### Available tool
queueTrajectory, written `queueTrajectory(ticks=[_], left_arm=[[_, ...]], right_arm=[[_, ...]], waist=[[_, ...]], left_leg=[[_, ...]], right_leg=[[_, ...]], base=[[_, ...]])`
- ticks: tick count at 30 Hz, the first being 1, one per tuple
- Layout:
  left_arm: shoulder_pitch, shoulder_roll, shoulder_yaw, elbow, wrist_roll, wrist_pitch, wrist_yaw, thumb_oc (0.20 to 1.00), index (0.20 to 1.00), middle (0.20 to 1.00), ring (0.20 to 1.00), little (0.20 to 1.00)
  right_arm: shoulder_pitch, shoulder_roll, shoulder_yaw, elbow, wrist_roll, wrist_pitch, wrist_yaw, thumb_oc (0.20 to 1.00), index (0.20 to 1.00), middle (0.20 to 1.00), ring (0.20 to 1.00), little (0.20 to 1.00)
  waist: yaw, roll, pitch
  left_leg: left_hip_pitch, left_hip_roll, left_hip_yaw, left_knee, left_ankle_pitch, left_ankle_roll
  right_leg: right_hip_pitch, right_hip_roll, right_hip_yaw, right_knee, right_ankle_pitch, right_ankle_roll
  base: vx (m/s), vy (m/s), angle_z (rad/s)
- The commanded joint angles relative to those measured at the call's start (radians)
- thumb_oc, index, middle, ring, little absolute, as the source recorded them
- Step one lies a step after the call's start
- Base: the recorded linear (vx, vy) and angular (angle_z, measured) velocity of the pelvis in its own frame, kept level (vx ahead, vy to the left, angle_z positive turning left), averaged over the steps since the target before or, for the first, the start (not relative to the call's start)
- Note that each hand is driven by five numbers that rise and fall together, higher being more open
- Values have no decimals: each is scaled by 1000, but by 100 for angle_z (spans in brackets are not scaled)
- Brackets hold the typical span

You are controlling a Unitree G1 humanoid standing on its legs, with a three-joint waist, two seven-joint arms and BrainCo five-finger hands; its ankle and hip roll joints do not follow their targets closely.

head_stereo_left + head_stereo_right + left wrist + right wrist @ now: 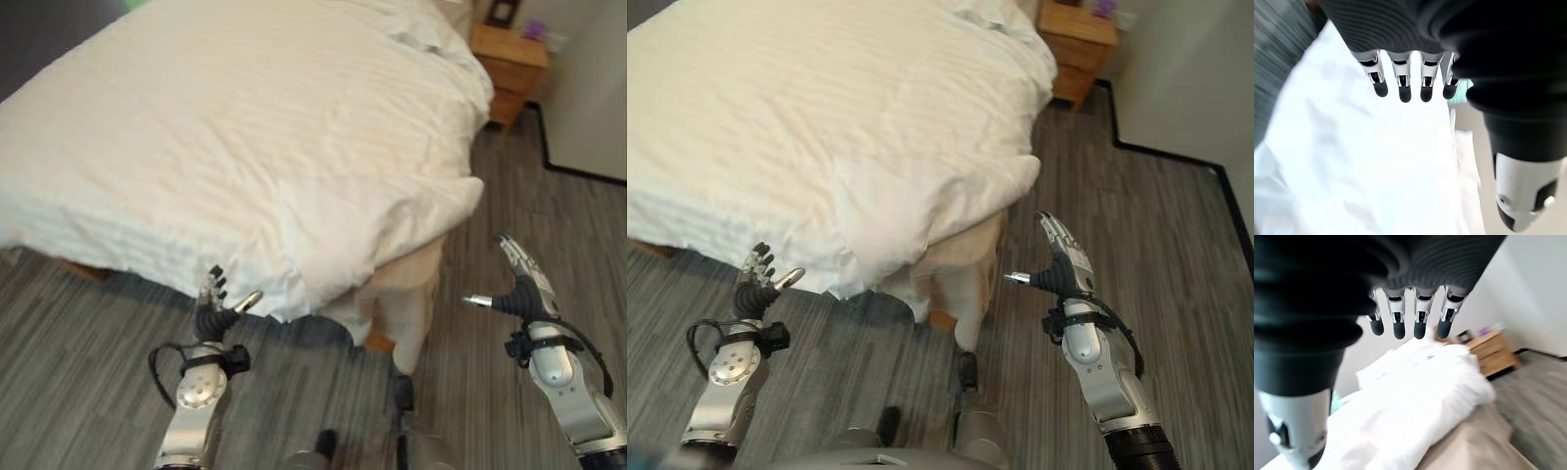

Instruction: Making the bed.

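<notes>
Duvet [245, 137]: white, spread over bed, corner overhanging foot edge, mattress base exposed beneath | left hand [217, 305]: fingers relaxed, empty, just below hanging hem, nearer | right hand [1061, 262]: fingers extended, empty, beside corner, well apart | nightstand [509, 57]: far.

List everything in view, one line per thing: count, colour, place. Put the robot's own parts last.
Duvet: one, white, spread over the bed, its near corner hanging over the bed's corner.
Bed base: one, beige, bare below the duvet's corner.
Pillow: at least one, white, at the far head end; exact count unclear.
Nightstand: one, light wood, beside the head of the bed; a dark frame and a small purple thing on top.
Floor: grey striped, around the bed.
Left hand: one, fingers straight, at the duvet's near edge.
Right hand: one, fingers straight, above the floor, apart from the bed.
</notes>
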Motion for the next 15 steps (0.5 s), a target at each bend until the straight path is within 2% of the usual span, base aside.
queueTrajectory(ticks=[1,2,4,6,7,8,9,11,12,13,15], left_arm=[[-1,1,106,-138,36,-84,74,1000,1000,1000,1000,1000],[1,0,106,-139,37,-83,74,1000,1000,1000,1000,1000],[-39,31,171,-135,106,-78,124,1000,1000,1000,1000,1000],[-86,59,180,-113,131,-71,149,1000,1000,1000,1000,1000],[-195,95,152,-50,180,-48,194,1000,1000,1000,1000,1000],[-197,96,152,-49,180,-49,194,1000,1000,1000,1000,1000],[-319,134,119,44,237,-7,239,1000,1000,1000,1000,1000],[-402,175,87,146,287,20,263,1000,1000,1000,1000,1000],[-411,178,83,157,287,16,266,1000,1000,1000,1000,1000],[-453,212,71,202,310,48,270,1000,1000,1000,1000,1000],[-559,276,36,316,374,101,275,1000,1000,1000,1000,1000]], right_arm=[[54,-9,-47,-25,-38,-34,-16,1000,1000,1000,1000,1000],[56,-10,-47,-26,-39,-34,-16,1000,1000,1000,1000,1000],[98,-10,-66,-26,3,-51,-4,1000,1000,1000,1000,1000],[107,-16,-64,-15,12,-53,-2,1000,1000,1000,1000,1000],[118,-22,-70,7,16,-51,-8,1000,1000,1000,1000,1000],[117,-22,-71,7,16,-51,-8,1000,1000,1000,1000,1000],[138,-29,-65,14,10,-53,-10,1000,1000,1000,1000,1000],[147,-43,-56,19,3,-58,-1,1000,1000,1000,1000,1000],[146,-42,-57,19,3,-58,-1,1000,1000,1000,1000,1000],[155,-54,-47,24,-6,-54,6,1000,1000,1000,1000,1000],[179,-57,-33,29,-13,-46,12,1000,1000,1000,1000,1000]], waist=[[-30,47,-34],[-32,49,-35],[-48,65,-51],[-57,73,-49],[-90,75,-33],[-91,75,-33],[-148,84,-37],[-170,103,-54],[-167,104,-54],[-180,119,-66],[-213,132,-74]], left_leg=[[-66,107,105,-45,65,-14],[-65,111,104,-45,64,-16],[-62,141,115,-31,77,-35],[-71,142,124,-6,77,-41],[-114,135,188,29,90,-42],[-116,134,187,30,91,-42],[-139,148,334,6,121,-39],[-120,156,375,-41,135,-50],[-120,158,376,-42,135,-51],[-114,159,373,-45,124,-54],[-130,171,402,-45,142,-65]], right_leg=[[110,16,-45,-17,-114,5],[113,19,-48,-20,-114,3],[150,40,-59,-30,-146,-18],[160,42,-72,-30,-159,-24],[176,24,-103,-30,-166,-30],[174,23,-104,-30,-166,-30],[180,11,-132,-27,-172,-31],[176,22,-135,-29,-175,-29],[174,24,-134,-29,-175,-30],[176,29,-134,-29,-183,-26],[158,32,-128,-30,-175,-24]], base=[[171,-205,23],[283,-342,17],[159,-216,5],[50,-110,-4],[27,-85,1],[23,-40,47],[55,-7,77],[106,-10,82],[150,-2,50],[124,1,-13],[121,2,-58]])
